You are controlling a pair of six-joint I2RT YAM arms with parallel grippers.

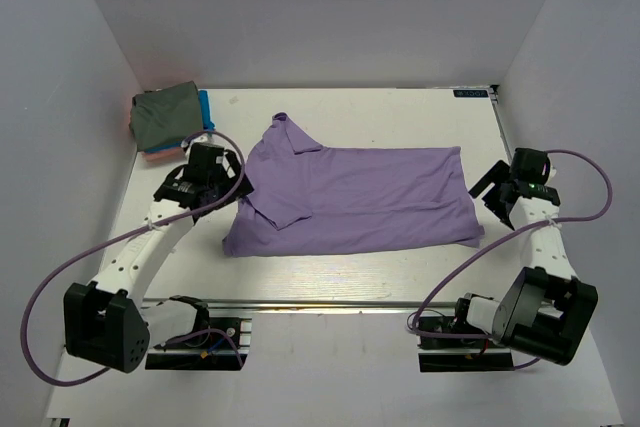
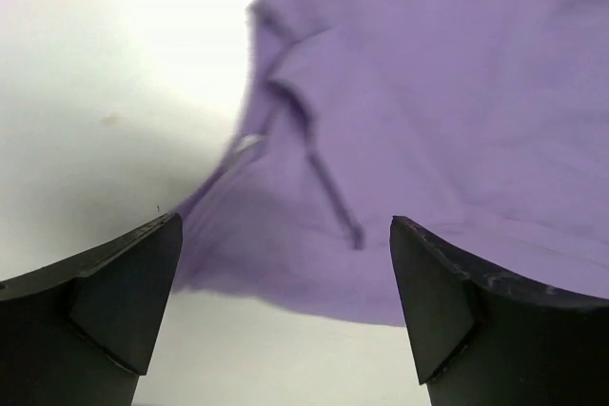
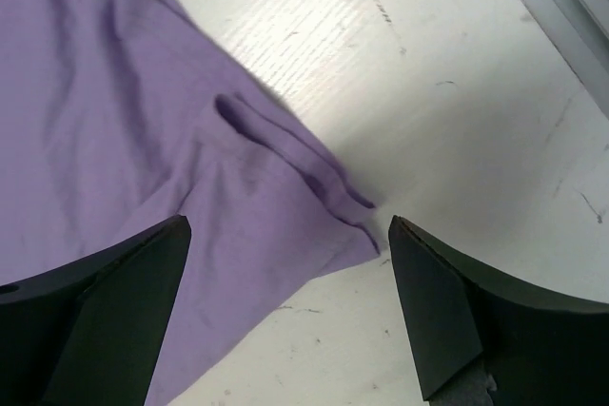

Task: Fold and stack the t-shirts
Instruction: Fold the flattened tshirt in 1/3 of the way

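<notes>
Lying flat, lavender shirt [image 1: 360, 197], left hand [image 1: 236, 177] open beside its sleeve, right hand [image 1: 490, 197] open beside hem corner

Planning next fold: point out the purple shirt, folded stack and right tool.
purple shirt [image 1: 370, 197], top view, mid body.
folded stack [image 1: 165, 117], top view, olive-grey top layer.
right tool [image 1: 486, 197], top view, between its fingertips.

A white table [image 1: 330, 272] stretches under the right gripper [image 3: 288, 221]; ahead of that gripper its surface shows fine ribbed lines and small dark scuffs [image 3: 381, 14]; farther ahead and to its right runs a metal rail [image 3: 571, 7]; ahead and left of the left gripper [image 2: 285, 221] sits a faint brownish speck [image 2: 112, 119]; white walls [image 1: 300, 17] enclose the table; a small dark label [image 1: 470, 93] lies well beyond the right gripper.
</notes>
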